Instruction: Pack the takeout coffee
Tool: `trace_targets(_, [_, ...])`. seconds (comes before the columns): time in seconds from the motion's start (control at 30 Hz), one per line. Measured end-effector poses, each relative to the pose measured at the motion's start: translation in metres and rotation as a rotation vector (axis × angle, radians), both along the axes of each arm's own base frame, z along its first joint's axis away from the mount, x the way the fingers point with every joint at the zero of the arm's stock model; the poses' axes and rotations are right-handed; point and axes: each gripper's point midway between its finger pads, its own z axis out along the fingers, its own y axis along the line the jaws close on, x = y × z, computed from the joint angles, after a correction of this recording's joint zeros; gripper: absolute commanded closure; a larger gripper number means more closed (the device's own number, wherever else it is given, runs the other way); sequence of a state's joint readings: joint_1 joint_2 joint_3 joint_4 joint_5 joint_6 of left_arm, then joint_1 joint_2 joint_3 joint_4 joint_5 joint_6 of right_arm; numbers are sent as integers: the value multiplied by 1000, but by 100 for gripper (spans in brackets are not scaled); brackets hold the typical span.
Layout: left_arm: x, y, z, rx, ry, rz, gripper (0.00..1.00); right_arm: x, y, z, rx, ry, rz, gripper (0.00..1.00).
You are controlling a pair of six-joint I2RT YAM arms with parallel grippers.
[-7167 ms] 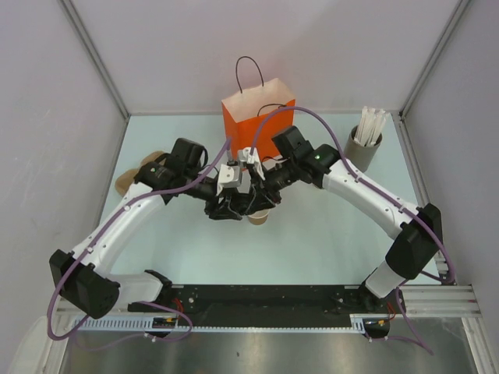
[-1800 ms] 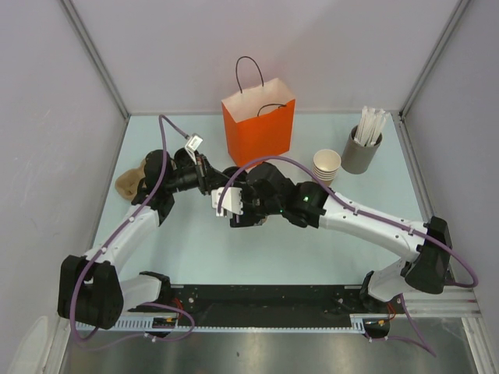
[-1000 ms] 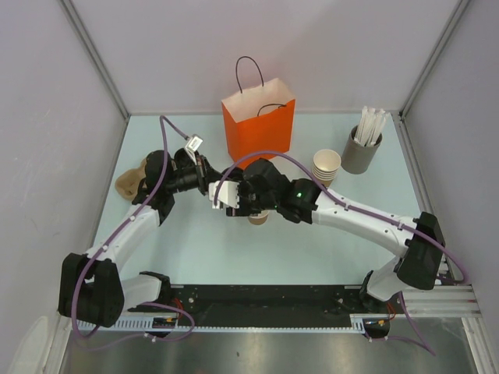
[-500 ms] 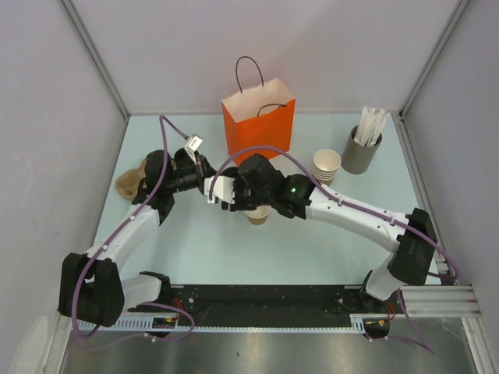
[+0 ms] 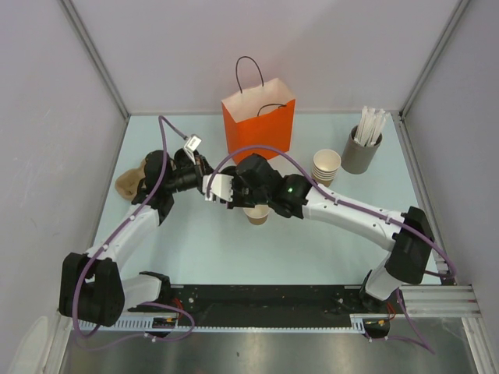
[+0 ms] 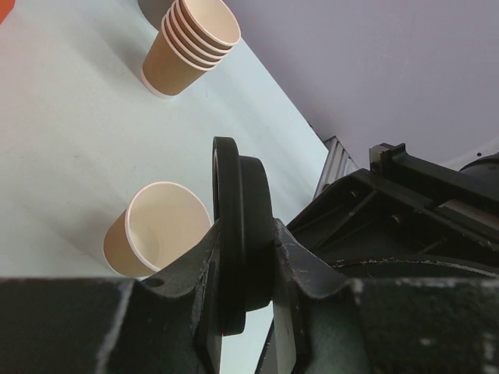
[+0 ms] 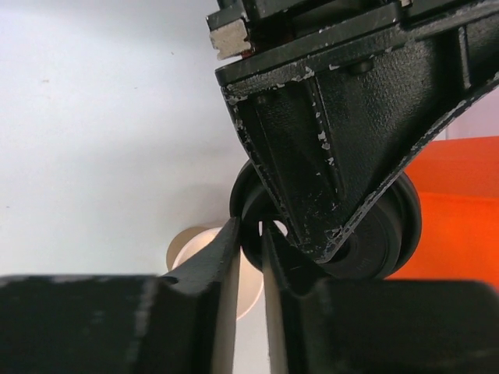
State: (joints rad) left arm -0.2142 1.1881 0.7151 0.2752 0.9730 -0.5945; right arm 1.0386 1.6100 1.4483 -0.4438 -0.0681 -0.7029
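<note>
**Round black plastic lid (image 6: 234, 195), held on edge.**
My left jaws pinch its smooth rim; my right jaws stand narrow at it, grip uncertain. The tapered tan paper cup (image 6: 156, 234) sits upright on the desk (image 6: 70, 140) nearby.

The left gripper (image 6: 243, 261) pinches a round black plastic lid (image 6: 242, 210) edge-on, one finger (image 6: 191, 280) pressed to each flat face. Just past the lid, an open tan paper cup (image 6: 156, 234) stands on the pale green table (image 6: 70, 140). A nested stack of tan paper cups (image 6: 187, 43) stands farther off. A black arm housing (image 6: 405, 210) crowds close beside the lid.
</note>
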Motion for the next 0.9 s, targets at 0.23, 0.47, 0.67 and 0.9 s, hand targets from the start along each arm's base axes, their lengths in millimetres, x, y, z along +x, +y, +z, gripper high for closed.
trace_targets(0.23, [2, 1, 1, -4, 1, 9, 71, 2, 3, -1, 0, -16, -25, 100])
trace_targets(0.47, [2, 1, 3, -16, 1, 4, 47, 4, 5, -1, 4, -19, -33, 100])
trace_targets(0.67, [1, 2, 6, -26, -8, -8, 32, 0, 1, -7, -20, -1, -19, 100])
trace_targets(0.9, [-1, 8, 10, -34, -13, -29, 20, -11, -14, -4, -53, 25, 11, 100])
